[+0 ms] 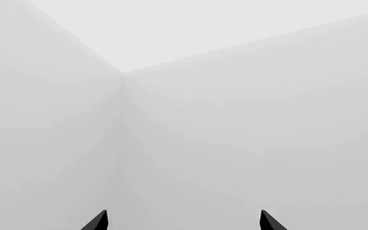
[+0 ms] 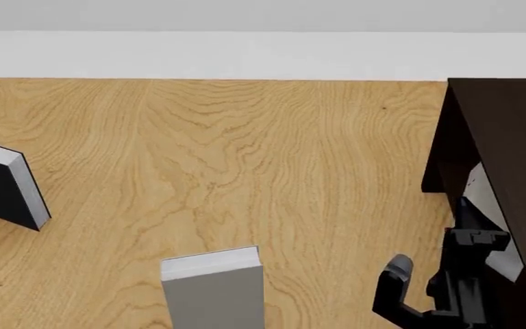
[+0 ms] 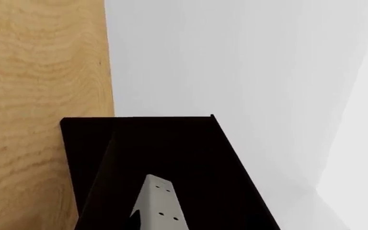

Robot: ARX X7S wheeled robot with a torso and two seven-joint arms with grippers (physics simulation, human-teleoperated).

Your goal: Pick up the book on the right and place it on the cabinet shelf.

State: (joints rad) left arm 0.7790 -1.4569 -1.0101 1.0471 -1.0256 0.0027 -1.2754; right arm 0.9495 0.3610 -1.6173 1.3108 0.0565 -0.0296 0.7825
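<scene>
I am holding my left gripper (image 1: pixel 184 223) spread wide, its two dark fingertips (image 1: pixel 97 221) standing well apart with nothing between them, and it is facing only a bare pale corner of the room. My right gripper (image 2: pixel 473 240) is reaching in at the open side of the cabinet (image 2: pixel 509 137), the tall, very dark brown box that is standing at the right edge of the wooden table (image 2: pixel 272 157). The book (image 2: pixel 493 205), light grey, is leaning tilted inside that opening, and my right gripper's black parts are lying across its lower end; I cannot tell whether the jaws are closing on it or only sitting against it. The cabinet's inside is showing so dark that I am not making out which board the book is resting on (the right wrist view is giving me only the dark walls and a pale strip (image 3: pixel 159 206) that I cannot identify). Out on the table, a second grey book (image 2: pixel 213 288) is standing upright near the front, and a black-covered book (image 2: pixel 3 185) is standing at the far left, both well apart from the cabinet.
</scene>
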